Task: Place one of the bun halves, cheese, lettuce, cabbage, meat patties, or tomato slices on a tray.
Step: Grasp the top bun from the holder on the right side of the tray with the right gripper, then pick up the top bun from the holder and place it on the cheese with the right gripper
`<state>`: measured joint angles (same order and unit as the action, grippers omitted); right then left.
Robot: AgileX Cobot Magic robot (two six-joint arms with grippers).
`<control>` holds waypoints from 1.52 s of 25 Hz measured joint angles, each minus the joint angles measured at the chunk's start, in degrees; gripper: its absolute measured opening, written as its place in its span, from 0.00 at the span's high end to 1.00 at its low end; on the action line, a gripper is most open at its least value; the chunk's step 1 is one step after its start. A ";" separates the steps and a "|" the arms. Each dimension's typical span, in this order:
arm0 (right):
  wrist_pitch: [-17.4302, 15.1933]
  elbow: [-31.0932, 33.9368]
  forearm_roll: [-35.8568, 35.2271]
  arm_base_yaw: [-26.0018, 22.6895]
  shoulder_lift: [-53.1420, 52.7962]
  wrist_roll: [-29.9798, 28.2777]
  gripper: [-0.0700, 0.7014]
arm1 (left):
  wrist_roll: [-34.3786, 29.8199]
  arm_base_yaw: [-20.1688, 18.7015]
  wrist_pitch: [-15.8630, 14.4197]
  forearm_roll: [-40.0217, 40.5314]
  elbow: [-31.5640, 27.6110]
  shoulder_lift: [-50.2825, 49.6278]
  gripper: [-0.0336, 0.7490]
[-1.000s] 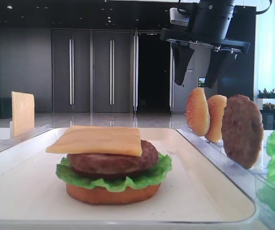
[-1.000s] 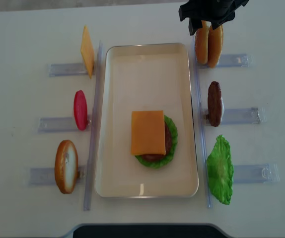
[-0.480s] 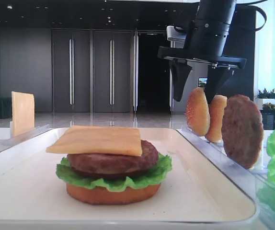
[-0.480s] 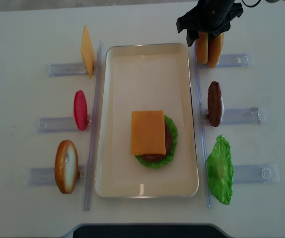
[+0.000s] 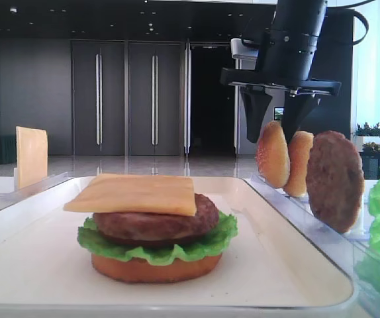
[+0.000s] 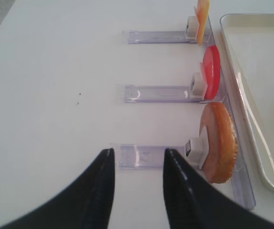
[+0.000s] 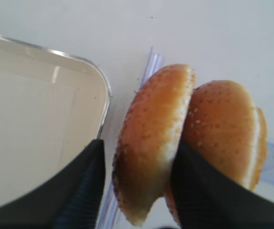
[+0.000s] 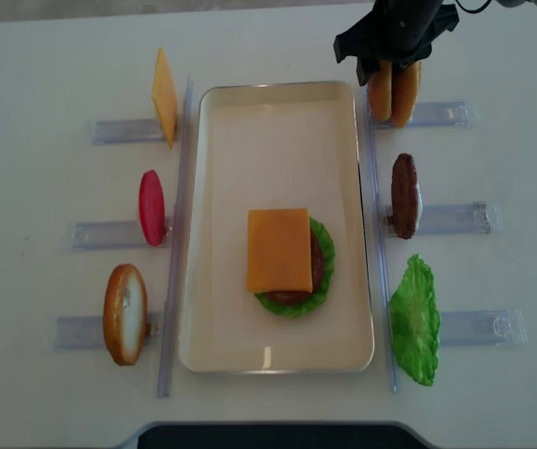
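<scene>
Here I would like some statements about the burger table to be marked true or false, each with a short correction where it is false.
1. The right gripper has its fingers on either side of the bun half nearer the tray. True.
2. The stack on the tray is topped by a sesame bun. False: a cheese slice lies on top.
3. A meat patty stands on edge in a rack right of the tray. True.
4. The left gripper holds the red slice. False: it holds nothing; the red slice stands in its rack.
5. The lettuce leaf lies left of the tray. False: it is on the right.
</scene>
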<state>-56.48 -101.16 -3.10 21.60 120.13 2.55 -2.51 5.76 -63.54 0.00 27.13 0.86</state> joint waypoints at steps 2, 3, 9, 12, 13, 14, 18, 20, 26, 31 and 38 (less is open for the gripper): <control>-0.12 0.00 1.34 -0.04 0.00 0.92 0.53 | 0.00 0.00 0.00 0.00 0.00 0.00 0.62; -0.12 0.00 1.39 -0.07 0.00 1.30 0.58 | 0.00 0.00 0.00 0.00 0.00 0.00 0.62; -0.36 0.00 1.39 -0.07 0.00 1.71 0.61 | 0.00 0.00 0.00 0.00 0.00 0.00 0.62; -0.79 0.00 1.44 -0.07 -0.24 1.65 0.61 | 0.00 0.00 0.00 0.00 0.00 0.00 0.62; -0.96 0.00 1.48 -0.07 -0.44 1.53 0.61 | 0.00 0.00 0.00 0.00 0.00 0.00 0.62; -1.08 0.00 1.48 -0.07 -0.84 1.43 0.61 | 0.00 0.00 0.00 0.00 0.00 0.00 0.62; -2.41 -0.08 1.43 -0.02 -3.62 1.24 0.61 | 0.00 0.00 0.00 0.00 0.00 0.00 0.62; -3.66 -0.27 1.29 -0.02 -5.34 1.23 0.61 | 0.00 0.00 0.00 0.00 -0.06 0.00 0.62; -9.21 -0.46 0.05 -0.02 -11.23 1.13 0.62 | 0.00 0.00 0.00 0.00 -0.06 0.00 0.62; -11.96 -0.46 -0.17 -0.02 -14.82 1.08 0.62 | 0.00 0.00 0.00 0.00 -0.06 0.00 0.62; -13.57 -0.46 -1.35 -0.02 -16.03 1.08 0.62 | 0.00 0.00 0.00 0.00 -0.06 0.00 0.62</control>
<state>-70.04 -101.61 -4.46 21.59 104.10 3.63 -2.51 5.76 -63.54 0.00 27.06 0.86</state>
